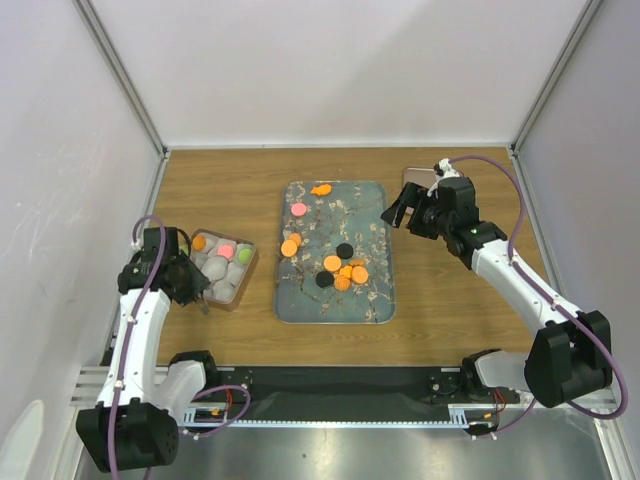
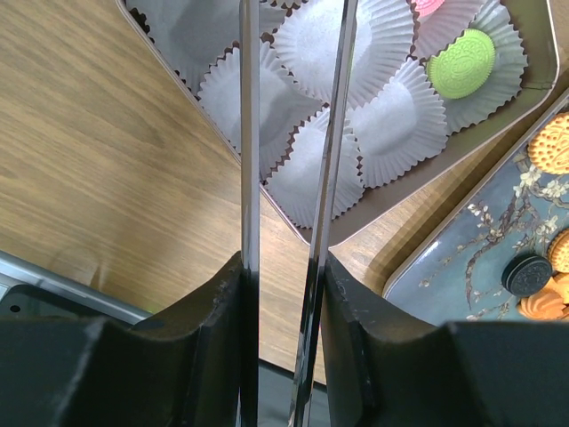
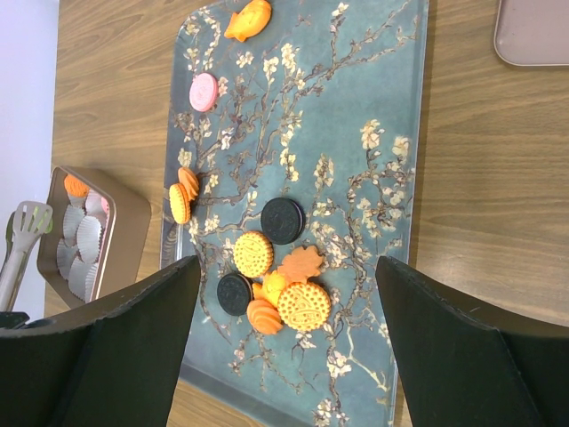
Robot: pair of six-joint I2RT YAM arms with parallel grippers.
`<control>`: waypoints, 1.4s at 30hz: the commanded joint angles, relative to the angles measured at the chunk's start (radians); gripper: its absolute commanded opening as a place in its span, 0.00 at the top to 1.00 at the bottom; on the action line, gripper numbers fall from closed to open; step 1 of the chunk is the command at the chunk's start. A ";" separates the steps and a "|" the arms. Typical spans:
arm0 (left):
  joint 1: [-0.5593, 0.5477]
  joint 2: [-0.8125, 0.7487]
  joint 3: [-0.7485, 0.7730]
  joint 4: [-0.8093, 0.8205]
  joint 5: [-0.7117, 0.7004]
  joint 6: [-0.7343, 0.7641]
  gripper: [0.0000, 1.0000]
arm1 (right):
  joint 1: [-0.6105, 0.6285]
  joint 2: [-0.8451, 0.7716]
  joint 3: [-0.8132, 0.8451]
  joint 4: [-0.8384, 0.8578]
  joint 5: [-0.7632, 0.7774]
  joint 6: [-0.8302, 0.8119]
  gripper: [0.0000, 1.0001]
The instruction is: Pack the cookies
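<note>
Mostly, cookies (image 1: 345, 272) on tray (image 1: 365, 300), left of right tool (image 1: 398, 214).

The tray (image 1: 355, 210) lies at the middle of the table (image 1: 450, 320). Cookies (image 1: 332, 263) sit mostly toward its near right, with some by its left and far edges. The box (image 3: 129, 236), left of it, holds cups (image 2: 396, 124) and three cookies. A lid (image 3: 538, 31) lies past the tray's far right corner.

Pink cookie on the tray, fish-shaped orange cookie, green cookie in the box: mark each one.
Pink cookie (image 3: 204, 92): right wrist view, centre of its face.
Fish-shaped orange cookie (image 3: 248, 20): right wrist view, middle of body.
Green cookie (image 2: 460, 64): left wrist view, centre of its top.
</note>
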 commanded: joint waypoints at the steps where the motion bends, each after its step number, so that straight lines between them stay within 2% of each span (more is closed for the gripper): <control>1: 0.012 -0.025 0.001 0.011 0.024 -0.022 0.64 | -0.007 -0.011 0.017 0.030 -0.004 -0.001 0.13; 33: 0.010 -0.062 0.000 -0.009 0.027 -0.025 0.62 | -0.005 -0.020 0.019 0.027 -0.004 -0.003 0.13; 42: 0.012 -0.076 0.003 -0.020 0.020 -0.030 0.55 | -0.004 -0.022 0.019 0.027 -0.004 0.000 0.13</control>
